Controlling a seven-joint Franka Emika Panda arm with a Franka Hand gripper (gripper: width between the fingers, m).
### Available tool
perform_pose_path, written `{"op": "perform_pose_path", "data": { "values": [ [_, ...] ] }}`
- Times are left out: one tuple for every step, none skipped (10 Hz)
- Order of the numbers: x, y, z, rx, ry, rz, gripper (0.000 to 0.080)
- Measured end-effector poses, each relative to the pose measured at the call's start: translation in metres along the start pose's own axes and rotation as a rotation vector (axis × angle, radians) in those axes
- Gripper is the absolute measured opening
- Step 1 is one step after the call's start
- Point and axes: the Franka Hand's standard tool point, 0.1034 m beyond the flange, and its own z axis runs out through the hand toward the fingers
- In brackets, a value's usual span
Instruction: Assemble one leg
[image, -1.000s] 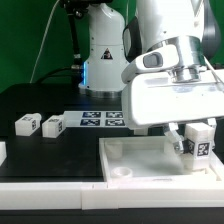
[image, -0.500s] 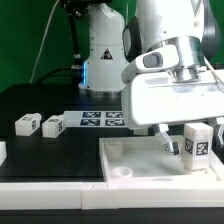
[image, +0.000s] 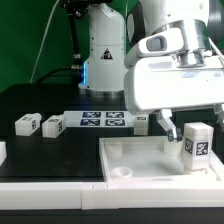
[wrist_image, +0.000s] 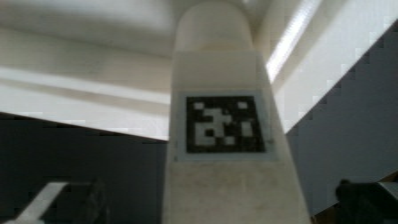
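A white leg (image: 197, 140) with a black-and-white tag stands upright at the exterior view's right end of the large white panel (image: 135, 160). My gripper (image: 190, 122) is open just above it, with one finger (image: 166, 128) to its left and clear of it. In the wrist view the leg (wrist_image: 222, 125) fills the middle, with the gripper (wrist_image: 210, 205) open and the dark fingertips (wrist_image: 365, 195) apart on either side, not touching it.
Two loose legs (image: 26, 124) (image: 53, 126) lie on the black table at the left, and another (image: 141, 122) lies by the marker board (image: 103, 120). A white part (image: 2, 150) shows at the left edge. The robot base stands behind.
The gripper has opened, let go of the leg and risen. The leg stays standing on the panel.
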Motion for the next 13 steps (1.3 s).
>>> {"op": "perform_pose_path", "data": {
  "values": [
    [-0.002, -0.002, 0.001, 0.007, -0.024, -0.002, 0.0648],
    [-0.002, -0.002, 0.001, 0.006, -0.025, -0.002, 0.0648],
    [-0.004, -0.002, 0.002, 0.009, -0.043, 0.004, 0.0648],
    [-0.010, -0.004, 0.004, 0.025, -0.157, 0.024, 0.0648],
    [-0.006, 0.005, 0.004, 0.021, -0.211, 0.026, 0.0648],
    [-0.011, 0.003, 0.005, 0.038, -0.332, 0.030, 0.0648],
    [-0.009, 0.001, 0.004, 0.047, -0.403, 0.038, 0.0648],
    [-0.015, -0.002, 0.001, 0.071, -0.539, 0.047, 0.0648],
    [-0.016, -0.007, -0.001, 0.092, -0.673, 0.061, 0.0648],
    [-0.003, -0.007, 0.005, 0.088, -0.626, 0.060, 0.0648],
    [-0.006, -0.009, 0.004, 0.090, -0.627, 0.058, 0.0648],
    [-0.006, -0.009, 0.004, 0.089, -0.629, 0.059, 0.0531],
    [-0.007, -0.008, 0.005, 0.089, -0.630, 0.059, 0.0397]
  ]
}}
